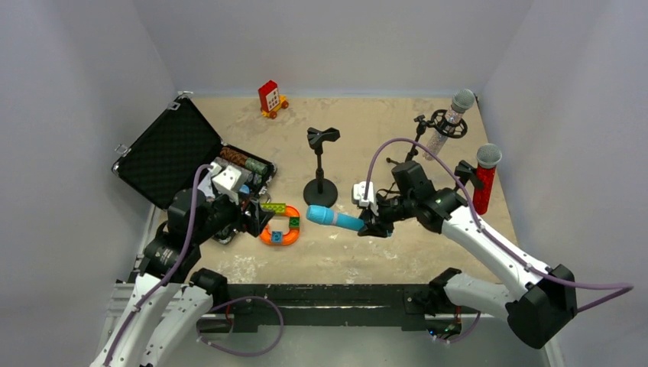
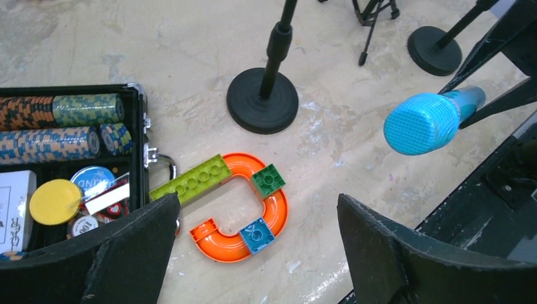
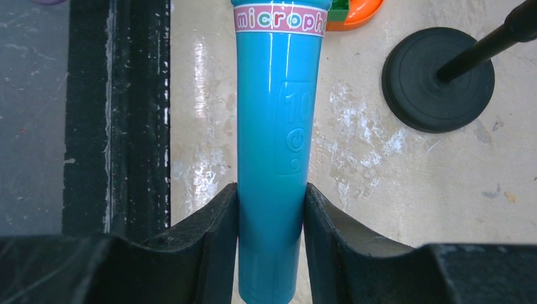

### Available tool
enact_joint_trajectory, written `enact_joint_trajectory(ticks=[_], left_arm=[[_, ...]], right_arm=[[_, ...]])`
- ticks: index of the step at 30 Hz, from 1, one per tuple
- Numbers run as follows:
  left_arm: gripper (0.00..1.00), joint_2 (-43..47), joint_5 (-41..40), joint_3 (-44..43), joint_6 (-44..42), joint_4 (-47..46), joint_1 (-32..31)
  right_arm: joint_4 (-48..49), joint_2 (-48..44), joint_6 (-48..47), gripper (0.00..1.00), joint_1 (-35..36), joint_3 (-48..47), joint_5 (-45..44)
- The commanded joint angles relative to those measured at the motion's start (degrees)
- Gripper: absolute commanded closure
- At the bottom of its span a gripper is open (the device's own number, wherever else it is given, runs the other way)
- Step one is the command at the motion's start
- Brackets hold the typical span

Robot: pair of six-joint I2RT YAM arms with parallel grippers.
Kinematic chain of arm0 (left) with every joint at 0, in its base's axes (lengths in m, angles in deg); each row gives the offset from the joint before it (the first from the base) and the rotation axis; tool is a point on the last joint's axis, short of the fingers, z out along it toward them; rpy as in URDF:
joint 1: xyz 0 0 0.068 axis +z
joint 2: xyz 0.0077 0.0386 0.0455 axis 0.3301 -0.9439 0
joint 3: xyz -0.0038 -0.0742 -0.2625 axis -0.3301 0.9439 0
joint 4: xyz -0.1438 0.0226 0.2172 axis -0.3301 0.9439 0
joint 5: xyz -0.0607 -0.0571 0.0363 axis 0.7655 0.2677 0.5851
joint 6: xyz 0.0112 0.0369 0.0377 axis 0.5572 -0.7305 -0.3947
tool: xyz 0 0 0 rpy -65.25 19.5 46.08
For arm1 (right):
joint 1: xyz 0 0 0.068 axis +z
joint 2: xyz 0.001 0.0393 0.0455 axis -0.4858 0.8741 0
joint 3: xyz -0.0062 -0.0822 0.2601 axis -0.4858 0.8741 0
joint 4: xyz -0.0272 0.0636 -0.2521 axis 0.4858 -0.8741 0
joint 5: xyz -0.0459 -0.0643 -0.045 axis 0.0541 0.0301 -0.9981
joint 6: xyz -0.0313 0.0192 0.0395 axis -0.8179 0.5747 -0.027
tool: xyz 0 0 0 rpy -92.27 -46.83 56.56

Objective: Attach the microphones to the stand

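The right gripper's [image 3: 271, 196] fingers [image 3: 215, 228] are pinching the light-blue microphone [image 3: 273, 126] narrowly across its handle, close to the tail end, with the pads pressing flat on both sides. Seen from above, the microphone is lying roughly level, its head pointing toward 9 o'clock, and it appears to be hanging clear of the table [image 1: 397, 252]. The empty stand [image 1: 321, 164] is sitting just beside the head at 12 o'clock, its clip [image 1: 323, 136] waiting open on top.

To do this step well, the wrist likely needs to roll so the handle is tipping toward upright, then carry the body sideways into the clip, pushing near the middle of the handle instead of at the tail. The grip is sitting far back, so the head may sag or twist; a slow, square approach should stop the light stand from toppling.

The right arm is reaching from 5 o'clock toward the centre, elbow bent, wrist turned leftward. The silver microphone [image 1: 451, 122] and red microphone [image 1: 485, 180] are already sitting in stands at 1 and 2 o'clock of that gripper.

The left gripper [image 2: 256, 209] is hovering with fingers spread wide and holding nothing, above the orange toy track [image 2: 244, 209] beside the open case [image 1: 164, 157].
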Motion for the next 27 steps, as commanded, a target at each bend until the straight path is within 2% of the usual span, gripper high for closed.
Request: enact_joint_trajectory(ticks=[1,6,13,18,23,27], left_arm=[[0.02,2.13,8.27,1.11,-0.2,-5.16,0.27],[0.02,3.18,17.5,2.87,1.16,-9.93,0.27],[0.02,3.13,24.6,4.8,2.61,-15.1,0.27],[0.02,2.25,28.32,9.27,-1.62,-24.35,0.27],[0.01,-3.3,28.55,6.72,-9.49,-30.67,0.27],[0.01,-11.3,27.99,1.92,-11.29,-38.78,0.32]], right_arm=[[-0.64,-2.44,-1.55,1.0,-1.74,-1.98,8.22],[-0.55,-4.34,-1.27,1.0,-3.79,-1.78,11.67],[-0.06,-6.95,0.2,1.0,-7.17,-2.0,17.28],[1.45,-8.42,2.52,1.0,-9.24,-3.11,21.28],[1.01,-7.51,4.68,1.0,-9.96,-11.82,21.96],[3.99,-6.68,5.91,1.0,-10.93,-19.31,22.82]])
